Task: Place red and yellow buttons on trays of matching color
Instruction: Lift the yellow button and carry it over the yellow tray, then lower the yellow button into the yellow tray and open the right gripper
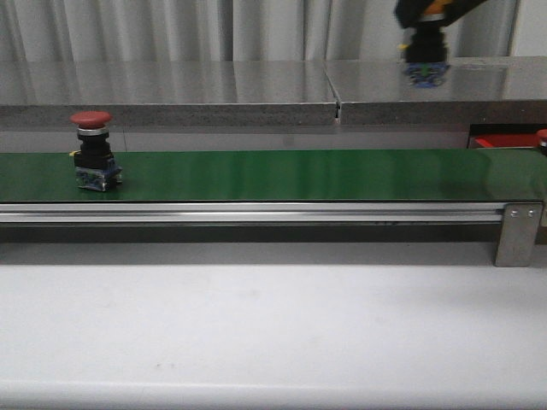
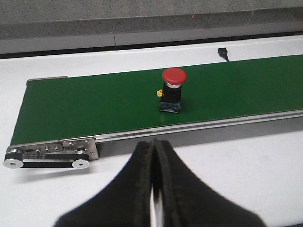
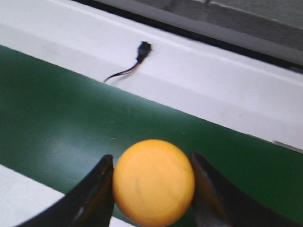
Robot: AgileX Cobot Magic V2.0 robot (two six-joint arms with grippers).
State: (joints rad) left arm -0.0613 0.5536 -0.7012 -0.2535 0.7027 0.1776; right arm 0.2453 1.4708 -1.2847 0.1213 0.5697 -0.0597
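A red button (image 1: pixel 91 119) stands upright on the green belt (image 1: pixel 291 174), near the belt's 9 o'clock end in the front view. It has a rounded red cap on a black body with a bluish base, and a small yellow part shows at its side in the left wrist view (image 2: pixel 173 75). In that view the button is alone on the belt (image 2: pixel 94 106), well apart from the left gripper (image 2: pixel 152 156). The fingers (image 2: pixel 137 165) of this gripper are pressed together, with nothing between them, and they hang over the white tabletop (image 2: pixel 246 161) just beside the belt's metal rail.

The right gripper (image 3: pixel 152 182) has its fingers (image 3: pixel 97 187) clamped on a yellow button (image 3: pixel 154 182); the round yellow cap fills the gap between them. Under it are the green belt (image 3: pixel 57 118) and the white tabletop (image 3: pixel 213 80), where a thin cable with a dark plug (image 3: pixel 142 49) lies. In the front view this gripper (image 1: pixel 425 64) is high up at about 1 o'clock, blurred, above the grey shelf (image 1: pixel 256 85) behind the belt.

At 3 o'clock in the front view, behind the belt's end, a part of a red tray (image 1: pixel 504 141) is visible, and at the very edge a small red thing (image 1: pixel 542 137) that I cannot identify.
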